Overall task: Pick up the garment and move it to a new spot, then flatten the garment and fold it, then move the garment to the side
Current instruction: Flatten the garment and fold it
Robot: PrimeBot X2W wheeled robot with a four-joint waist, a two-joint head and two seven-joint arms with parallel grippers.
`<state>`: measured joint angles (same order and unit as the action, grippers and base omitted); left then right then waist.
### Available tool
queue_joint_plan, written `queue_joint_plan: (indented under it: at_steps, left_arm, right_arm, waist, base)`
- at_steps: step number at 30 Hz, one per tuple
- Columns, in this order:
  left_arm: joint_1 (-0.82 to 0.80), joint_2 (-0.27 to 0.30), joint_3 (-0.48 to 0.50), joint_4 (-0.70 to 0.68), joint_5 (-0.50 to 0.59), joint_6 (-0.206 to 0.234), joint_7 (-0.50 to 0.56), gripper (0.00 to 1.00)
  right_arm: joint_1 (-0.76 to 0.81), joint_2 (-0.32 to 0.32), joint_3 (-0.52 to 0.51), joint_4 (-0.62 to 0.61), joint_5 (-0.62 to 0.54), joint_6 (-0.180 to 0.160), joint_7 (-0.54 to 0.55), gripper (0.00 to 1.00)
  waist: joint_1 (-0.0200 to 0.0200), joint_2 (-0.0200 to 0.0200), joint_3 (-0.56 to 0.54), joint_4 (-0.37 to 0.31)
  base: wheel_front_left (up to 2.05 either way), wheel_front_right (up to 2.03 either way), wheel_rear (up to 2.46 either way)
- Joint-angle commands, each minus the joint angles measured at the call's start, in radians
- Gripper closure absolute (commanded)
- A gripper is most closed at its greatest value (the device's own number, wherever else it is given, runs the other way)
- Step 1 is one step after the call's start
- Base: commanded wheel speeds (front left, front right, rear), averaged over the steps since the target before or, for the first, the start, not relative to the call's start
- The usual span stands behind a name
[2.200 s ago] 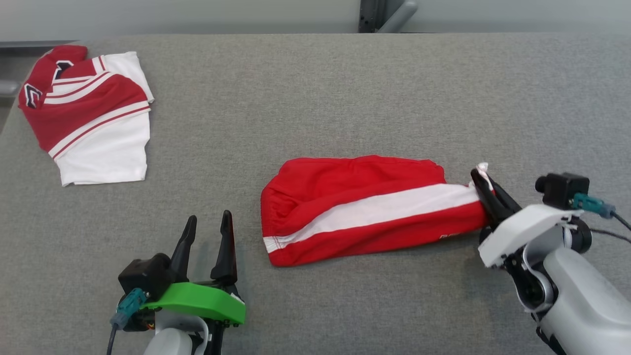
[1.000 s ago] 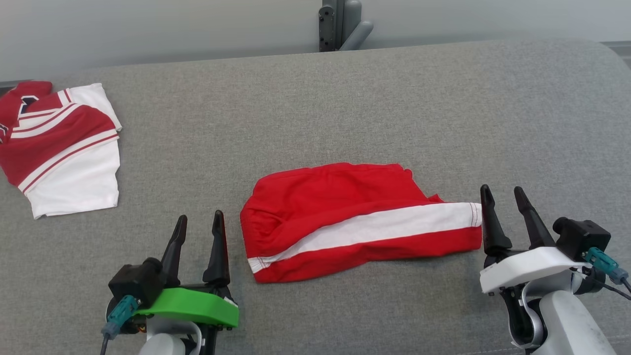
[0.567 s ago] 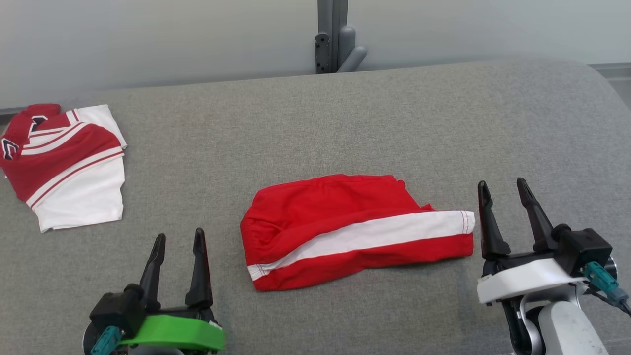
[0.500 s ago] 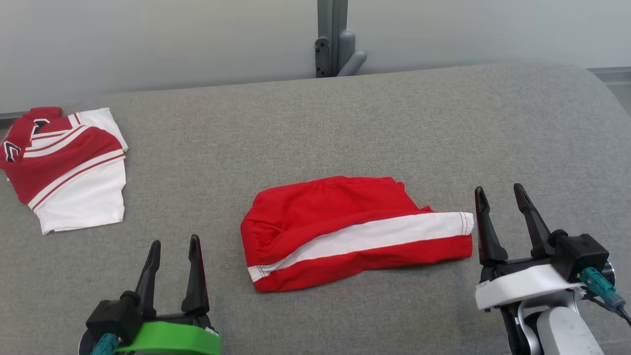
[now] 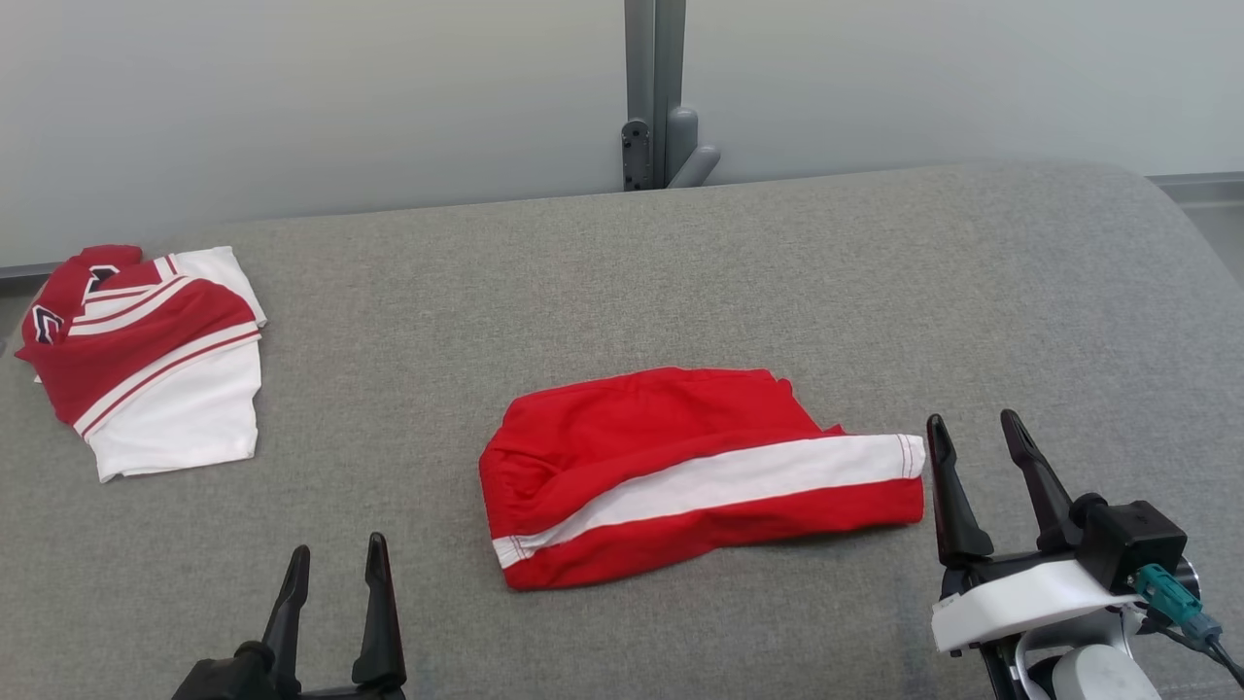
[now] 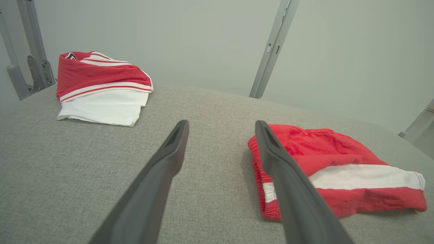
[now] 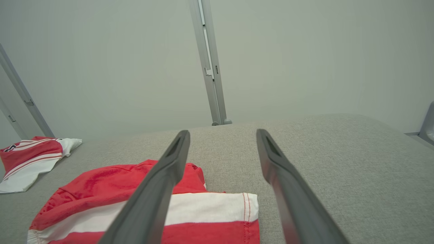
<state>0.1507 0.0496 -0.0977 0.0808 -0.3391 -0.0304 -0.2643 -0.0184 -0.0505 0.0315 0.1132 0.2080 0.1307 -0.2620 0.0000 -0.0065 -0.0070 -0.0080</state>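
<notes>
Robot hardware, seen from the head and wrist cameras.
The right gripper [image 5: 972, 418] has two long black tapering fingers [image 5: 948, 496] on a white wrist shell [image 5: 1020, 595]; a black camera block [image 5: 1132, 542] carries a teal connector [image 5: 1164, 590] with a thin dark cable [image 5: 1220, 649]. The left gripper [image 5: 337, 546] has matching fingers on a black housing [image 5: 219, 678]. Close up, the fingers look dark grey, with a slot near each tip.

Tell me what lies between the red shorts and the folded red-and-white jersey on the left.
In the head view that stretch is bare grey surface; nothing lies between the red shorts and the folded jersey.
</notes>
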Motion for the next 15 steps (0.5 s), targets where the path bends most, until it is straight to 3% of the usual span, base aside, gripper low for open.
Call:
queue_joint_plan:
  at_steps: [1, 9, 15]
  left_arm:
    - [0.014, 0.002, 0.005, -0.004, 0.01, 0.005, -0.001, 0.0]
    - [-0.006, 0.002, -0.027, 0.033, 0.03, -0.025, -0.001, 0.0]
    - [-0.065, 0.002, -0.103, 0.157, -0.012, -0.065, 0.0, 0.0]
  right_arm:
    - [0.01, 0.0, -0.002, 0.002, 0.002, 0.0, -0.003, 0.0]
    - [0.003, 0.0, -0.003, 0.005, 0.002, 0.0, -0.003, 0.0]
    - [-0.006, 0.0, 0.002, 0.013, 0.001, 0.0, -0.003, 0.0]
  waist:
    - [0.0, 0.0065, -0.002, -0.001]
    - [0.0, 0.0065, -0.001, -0.006]
    - [0.0, 0.0065, 0.007, -0.014]
  base:
    - [0.0, 0.0, 0.0]
    - [0.0, 0.0, 0.0]
    - [0.0, 0.0, 0.0]
